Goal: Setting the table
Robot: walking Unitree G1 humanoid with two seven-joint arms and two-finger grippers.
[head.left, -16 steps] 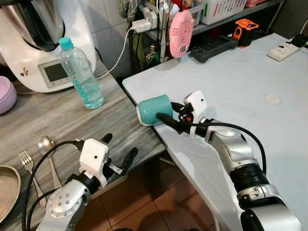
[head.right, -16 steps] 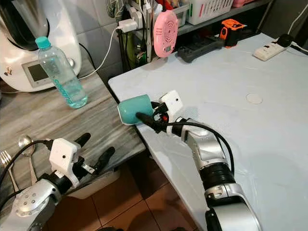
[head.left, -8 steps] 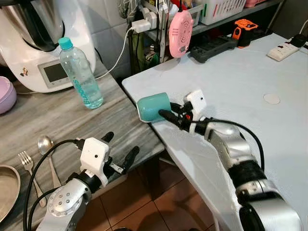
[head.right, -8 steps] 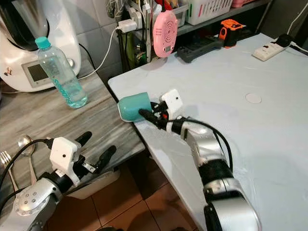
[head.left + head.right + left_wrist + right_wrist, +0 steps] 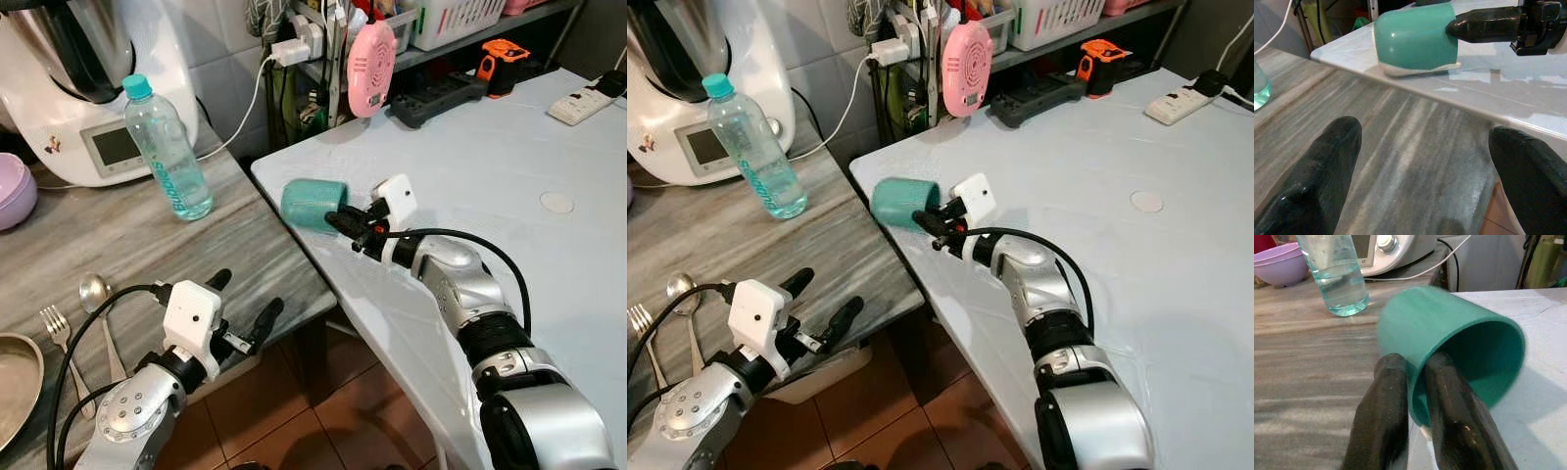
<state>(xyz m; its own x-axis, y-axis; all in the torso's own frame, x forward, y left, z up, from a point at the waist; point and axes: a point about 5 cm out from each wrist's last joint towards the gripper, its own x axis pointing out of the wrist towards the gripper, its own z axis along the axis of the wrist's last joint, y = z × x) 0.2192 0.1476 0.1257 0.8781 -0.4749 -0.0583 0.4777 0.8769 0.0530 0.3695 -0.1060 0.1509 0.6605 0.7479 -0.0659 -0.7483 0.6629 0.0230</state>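
Pinching teal cup [image 5: 312,205] rim – right claw [image 5: 338,221]; cup empty, tipped sideways; left claw [image 5: 245,308] wide.

Right gripper [image 5: 926,221] clamped, left gripper [image 5: 243,308] agape.

We spot teal vertical lettering on the bottle [image 5: 167,149], too blurred for us to read, a small red mark on the white appliance [image 5: 51,145], unreadable too, its grey screen [image 5: 116,147] blank to us

Cup [image 5: 312,204] on its side at table's [image 5: 549,147] far-left corner; bottle [image 5: 167,149] on counter [image 5: 118,245] left; spoon [image 5: 96,294], fork [image 5: 57,333] near-left.
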